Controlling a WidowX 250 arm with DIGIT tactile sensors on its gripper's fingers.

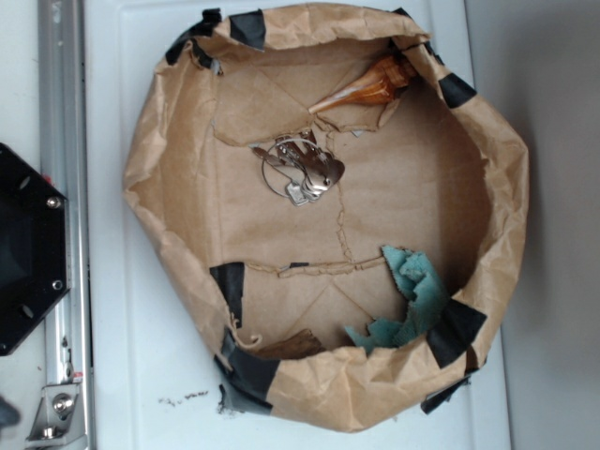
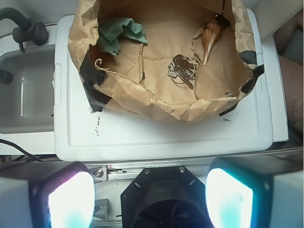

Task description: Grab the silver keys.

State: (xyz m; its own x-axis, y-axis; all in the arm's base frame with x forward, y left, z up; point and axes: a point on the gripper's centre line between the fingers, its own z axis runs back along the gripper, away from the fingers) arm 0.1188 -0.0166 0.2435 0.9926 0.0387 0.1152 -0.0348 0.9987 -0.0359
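now | silver keys (image 1: 302,169) flat in paper bag (image 1: 150,187), long axis diagonal | tool (image 2: 149,199) wide open, empty

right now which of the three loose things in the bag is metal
The silver keys, a shiny bunch on wire rings mid-floor. The orange seashell and teal scrap are not metal.

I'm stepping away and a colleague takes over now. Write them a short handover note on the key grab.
Gripper: open, empty, held back from the paper bag, at the near edge of the white surface.
Silver keys: lying on the bag floor, close to the orange seashell; the teal scrap sits at the opposite side.
Done: nothing grasped yet.
Left: reach into the bag, close on the keys, lift.
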